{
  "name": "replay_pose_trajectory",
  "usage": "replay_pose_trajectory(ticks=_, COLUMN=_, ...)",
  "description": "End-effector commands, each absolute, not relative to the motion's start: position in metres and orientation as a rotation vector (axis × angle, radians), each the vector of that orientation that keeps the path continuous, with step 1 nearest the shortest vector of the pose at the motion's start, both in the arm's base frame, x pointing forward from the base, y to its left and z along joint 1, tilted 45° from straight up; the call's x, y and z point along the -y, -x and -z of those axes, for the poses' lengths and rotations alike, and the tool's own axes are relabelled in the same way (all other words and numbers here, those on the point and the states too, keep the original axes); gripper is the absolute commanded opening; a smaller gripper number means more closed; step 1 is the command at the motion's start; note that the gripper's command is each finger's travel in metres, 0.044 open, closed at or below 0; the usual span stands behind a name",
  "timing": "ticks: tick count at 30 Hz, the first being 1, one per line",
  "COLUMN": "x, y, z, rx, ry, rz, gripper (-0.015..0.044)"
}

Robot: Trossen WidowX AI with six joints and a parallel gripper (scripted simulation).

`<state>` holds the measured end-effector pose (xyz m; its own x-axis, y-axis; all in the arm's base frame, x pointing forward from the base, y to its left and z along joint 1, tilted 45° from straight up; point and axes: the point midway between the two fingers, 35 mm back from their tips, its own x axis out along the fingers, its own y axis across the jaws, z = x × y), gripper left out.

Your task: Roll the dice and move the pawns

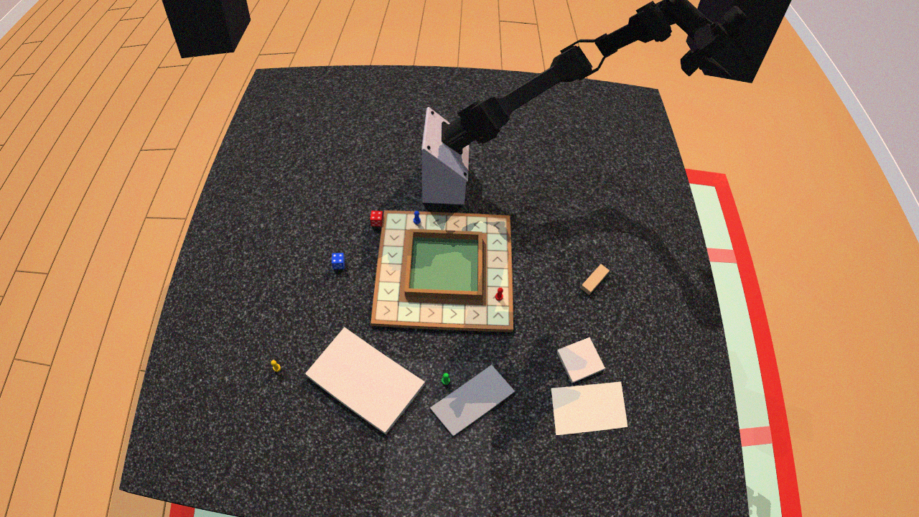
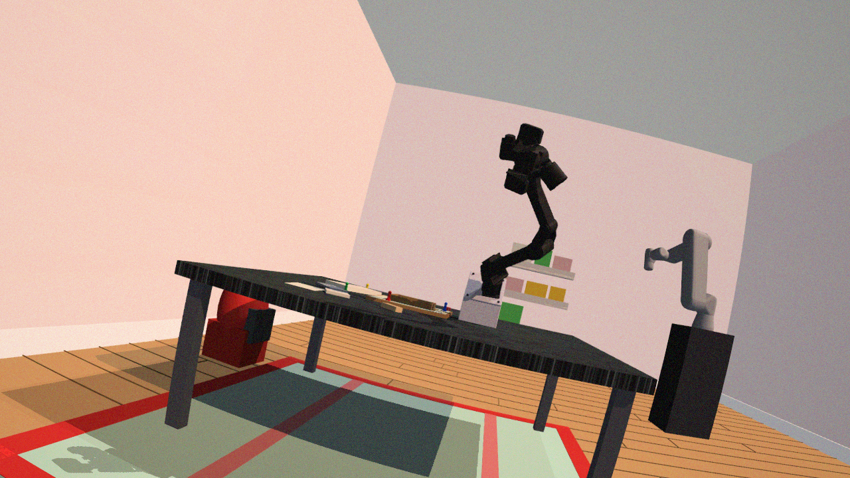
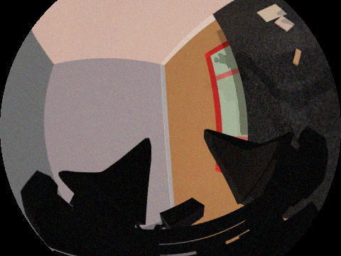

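Observation:
The red die (image 1: 376,218) lies on the table just off the board's far left corner. The blue die (image 1: 337,259) lies on the table left of the board (image 1: 388,292). The blue pawn (image 1: 416,217) stands on the board's far row. The red pawn (image 1: 499,294) stands on the right column near the front corner. The green tray (image 1: 444,295) in the board's middle holds nothing. My gripper (image 1: 693,61) (image 3: 177,138) is open and empty, raised high above the table's far right corner, far from the dice.
The arm's grey mount (image 1: 443,170) stands behind the board. A yellow pawn (image 1: 276,365), a green pawn (image 1: 445,378), several flat cards (image 1: 364,378) (image 1: 588,407) and a wooden block (image 1: 594,278) lie on the table's front and right.

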<state>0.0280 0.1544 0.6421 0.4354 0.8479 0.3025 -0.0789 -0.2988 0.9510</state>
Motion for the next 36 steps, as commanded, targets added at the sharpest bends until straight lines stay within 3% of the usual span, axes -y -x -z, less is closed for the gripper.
replay_pose_trajectory(ticks=1, x=-0.110, y=-0.085, z=-0.652, rx=-0.772, ry=-1.929, rz=-1.020, gripper=0.0275)
replay_pose_trajectory(ticks=15, x=0.016, y=-0.229, z=-0.626, rx=-0.898, ry=-2.860, rz=-0.814, gripper=0.0275)
replay_pose_trajectory(ticks=25, x=0.119, y=-0.310, z=-0.562, rx=-0.692, ry=-3.442, rz=-0.650, gripper=0.0275)
replay_pose_trajectory(ticks=36, x=0.210, y=-0.374, z=-0.443, rx=-0.346, ry=-4.079, rz=-0.293, gripper=0.0275)
